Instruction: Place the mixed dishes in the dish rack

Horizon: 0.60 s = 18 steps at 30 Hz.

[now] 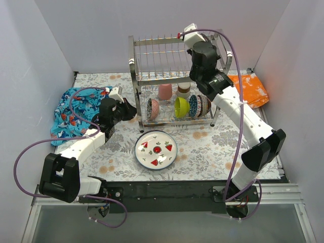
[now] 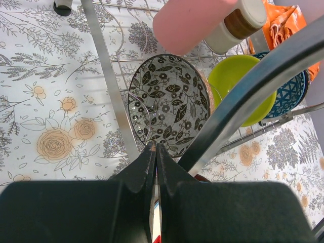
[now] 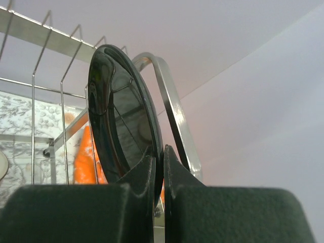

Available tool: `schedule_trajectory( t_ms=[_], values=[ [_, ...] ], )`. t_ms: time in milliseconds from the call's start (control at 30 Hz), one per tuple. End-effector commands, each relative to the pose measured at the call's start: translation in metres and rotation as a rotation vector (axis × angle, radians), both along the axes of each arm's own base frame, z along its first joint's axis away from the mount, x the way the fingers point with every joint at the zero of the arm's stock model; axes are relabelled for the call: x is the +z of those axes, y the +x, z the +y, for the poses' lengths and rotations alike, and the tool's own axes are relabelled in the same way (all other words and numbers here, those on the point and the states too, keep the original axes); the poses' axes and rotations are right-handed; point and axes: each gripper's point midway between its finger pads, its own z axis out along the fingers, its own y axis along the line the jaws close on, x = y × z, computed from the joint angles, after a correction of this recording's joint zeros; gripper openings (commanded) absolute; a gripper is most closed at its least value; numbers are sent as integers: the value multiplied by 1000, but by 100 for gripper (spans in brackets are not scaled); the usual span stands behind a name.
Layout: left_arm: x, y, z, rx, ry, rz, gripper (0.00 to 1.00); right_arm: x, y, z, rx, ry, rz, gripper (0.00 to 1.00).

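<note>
— Where do we see the glossy round black plate (image 3: 121, 116)?
— At the upper tier of the chrome wire dish rack (image 1: 152, 55), 3 o'clock end, our right gripper (image 3: 157, 152) pinching its rim. Our left gripper (image 2: 156, 148), fingers pressed together, sits at the rack's 8 o'clock.

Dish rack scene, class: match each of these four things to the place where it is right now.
Things:
1. black plate
2. white plate with red fruit marks
3. lime bowl
4. orange cloth

Places:
A. flat on the table in front of the dish rack
B. standing in the rack's lower tier
C. gripped by the right end effector at the upper shelf
D. on the table, right of the rack

Pairs: 1-C, 2-A, 3-B, 4-D
</note>
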Motion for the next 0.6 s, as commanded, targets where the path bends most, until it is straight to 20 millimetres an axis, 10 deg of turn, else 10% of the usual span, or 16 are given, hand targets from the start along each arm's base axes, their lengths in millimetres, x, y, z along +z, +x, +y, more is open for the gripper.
schedule_trajectory(
  t_ms=[0, 567],
  values=[
    [30, -3, -22, -86, -56, -64, 0, 23, -13, 3, 5, -151, -83, 1],
    [36, 3, -25, -89, -64, -69, 0, -2, -38, 63, 158, -551, -185, 1]
  ],
)
